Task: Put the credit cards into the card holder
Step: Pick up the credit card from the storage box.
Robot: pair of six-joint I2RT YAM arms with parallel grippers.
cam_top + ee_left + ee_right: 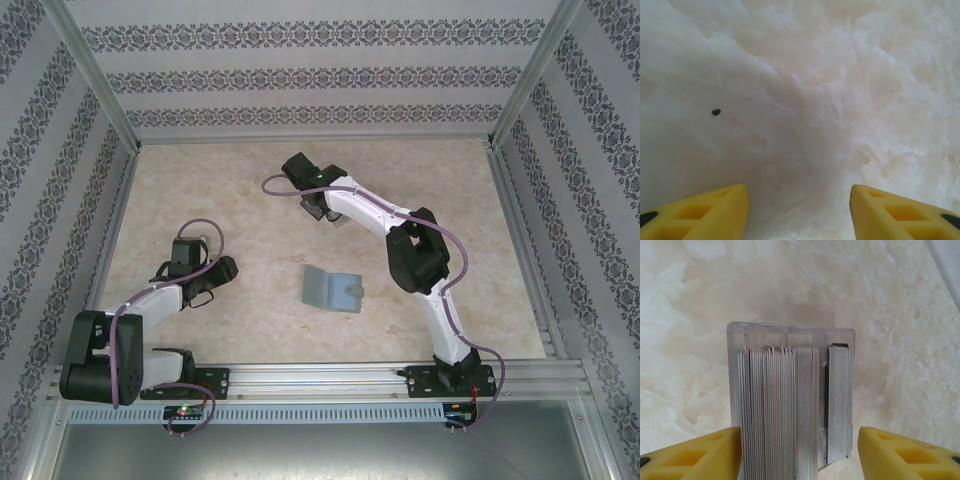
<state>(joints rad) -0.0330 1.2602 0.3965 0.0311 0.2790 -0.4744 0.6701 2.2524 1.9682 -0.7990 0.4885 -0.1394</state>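
The credit cards stand on edge, packed in two bunches inside a clear plastic stand. My right gripper is open and straddles them. Its left finger lies against the stack's left side, and its right finger stays a little apart from it. From above, the right gripper reaches to the far middle of the table. The card holder, a flat grey-green wallet with a small snap tab, lies in the table's middle, untouched. My left gripper is open over bare table at the left.
The marble-patterned table is fenced by metal frame posts and patterned walls. A tiny dark speck lies on the surface ahead of the left gripper. A grey frame edge shows at the upper right of the right wrist view.
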